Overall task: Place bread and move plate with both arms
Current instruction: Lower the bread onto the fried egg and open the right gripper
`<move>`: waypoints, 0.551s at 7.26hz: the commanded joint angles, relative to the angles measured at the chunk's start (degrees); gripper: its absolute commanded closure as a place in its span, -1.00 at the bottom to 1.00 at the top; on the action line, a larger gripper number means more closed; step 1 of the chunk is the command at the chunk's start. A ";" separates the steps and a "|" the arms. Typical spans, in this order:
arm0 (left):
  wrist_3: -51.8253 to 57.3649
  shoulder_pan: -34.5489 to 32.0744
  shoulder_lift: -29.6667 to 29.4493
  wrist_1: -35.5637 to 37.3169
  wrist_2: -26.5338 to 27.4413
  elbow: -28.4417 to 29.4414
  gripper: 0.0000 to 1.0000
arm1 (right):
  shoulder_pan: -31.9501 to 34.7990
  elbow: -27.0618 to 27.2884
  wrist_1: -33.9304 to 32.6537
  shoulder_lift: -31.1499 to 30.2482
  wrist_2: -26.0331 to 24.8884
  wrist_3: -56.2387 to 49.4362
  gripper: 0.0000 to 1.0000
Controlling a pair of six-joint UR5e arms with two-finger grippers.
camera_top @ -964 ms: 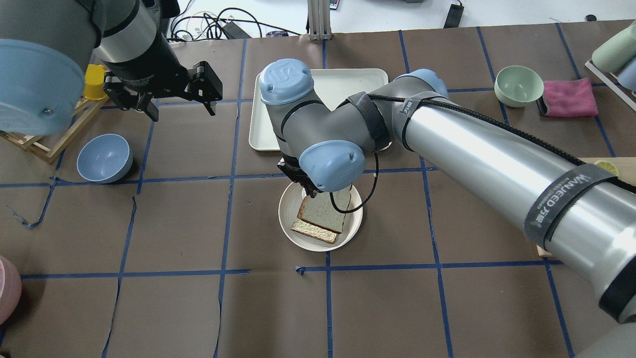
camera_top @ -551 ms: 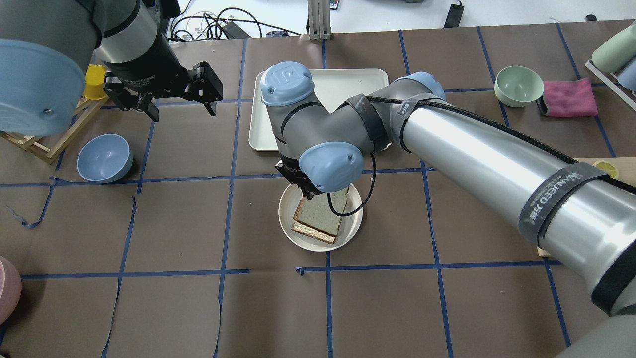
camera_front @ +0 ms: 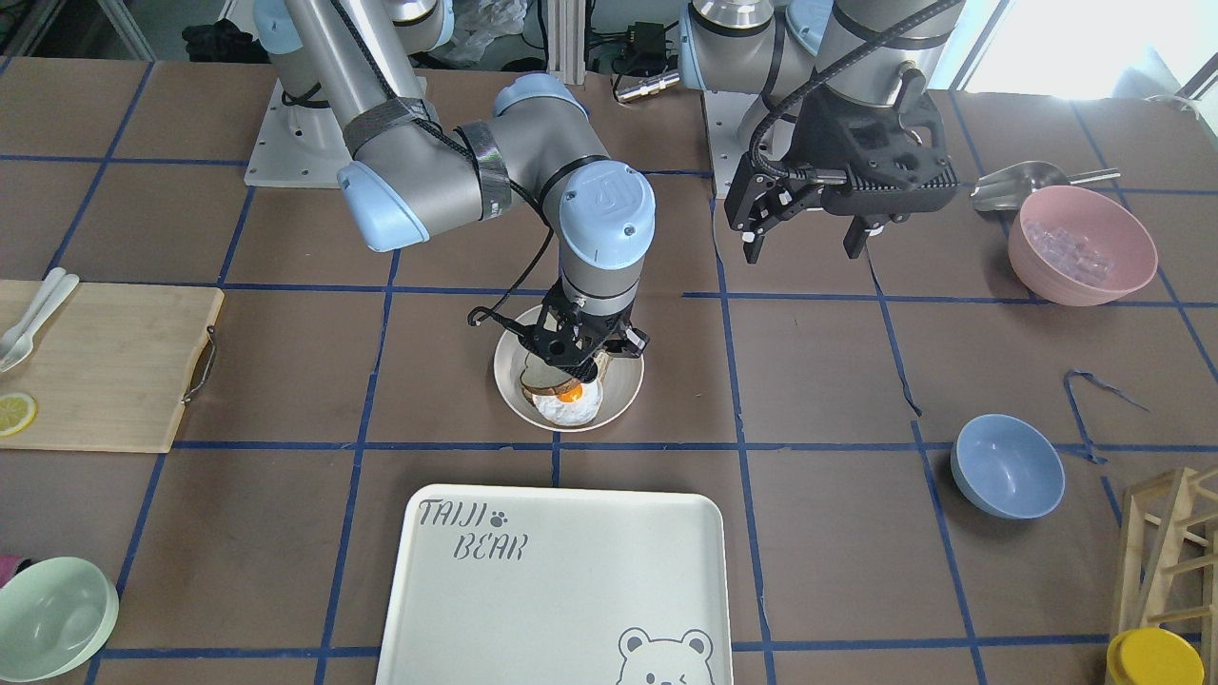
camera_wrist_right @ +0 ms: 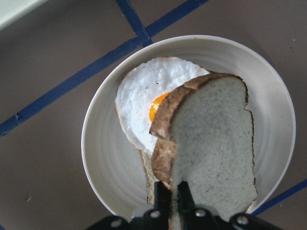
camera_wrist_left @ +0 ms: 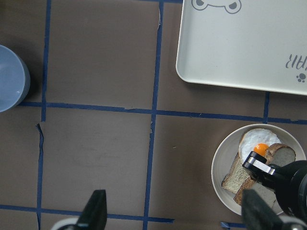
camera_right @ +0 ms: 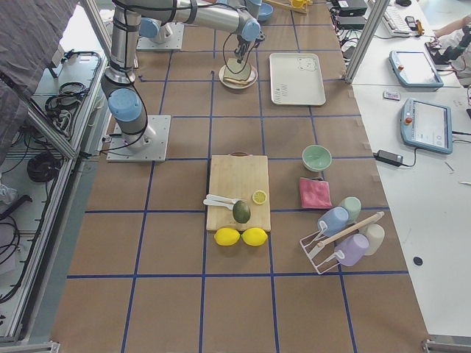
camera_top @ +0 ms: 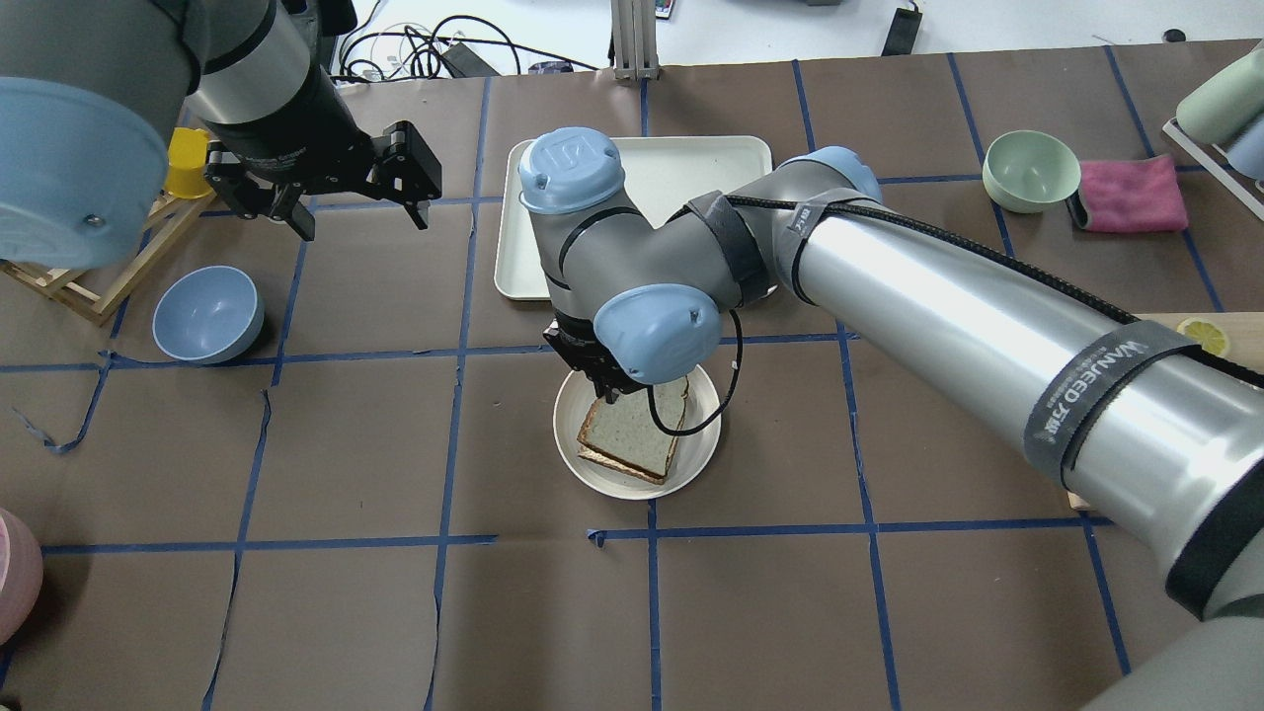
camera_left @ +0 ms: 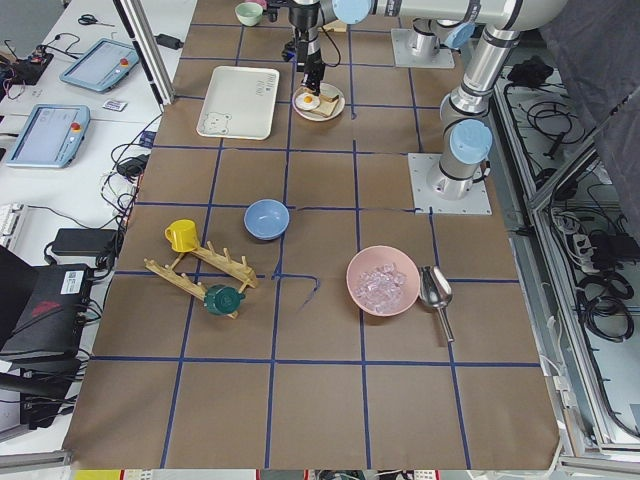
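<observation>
The cream plate [camera_top: 703, 441] holds a lower bread slice topped with a fried egg [camera_wrist_right: 139, 103]. My right gripper [camera_top: 607, 391] is shut on the edge of the thick bread slice [camera_top: 632, 434] with the dark crust. It holds the slice tilted over the egg, low in the plate. The right wrist view shows the bread [camera_wrist_right: 216, 143] covering part of the egg inside the plate [camera_wrist_right: 98, 143]. My left gripper [camera_top: 363, 225] is open and empty, hovering above the table far to the left of the plate. Its wrist view shows the plate [camera_wrist_left: 225, 160] at the lower right.
A white bear-printed tray [camera_top: 691, 163] lies just beyond the plate. A blue bowl [camera_top: 207, 314] and a wooden rack with a yellow cup [camera_top: 188, 163] are at the left. A green bowl [camera_top: 1032, 170] and pink cloth [camera_top: 1131, 195] are at the right. A pink bowl [camera_front: 1082, 243] is near the left arm.
My right gripper has lowered the bread slice and shifted it slightly left, so it now covers more of the lower slice. The left arm has not moved.
</observation>
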 commanded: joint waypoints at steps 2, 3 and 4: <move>0.00 0.01 0.00 0.00 0.04 0.01 -1.00 | -1.24 -1.00 -2.90 -0.58 -1.54 -0.73 -0.54; 0.00 0.01 0.00 0.00 -0.05 0.01 -1.00 | -3.78 -2.66 -2.13 -1.37 -1.54 -4.57 -0.62; 0.00 0.01 0.00 0.00 -0.05 0.01 -1.00 | -8.24 -3.46 -0.64 -3.38 -1.54 -17.31 -0.74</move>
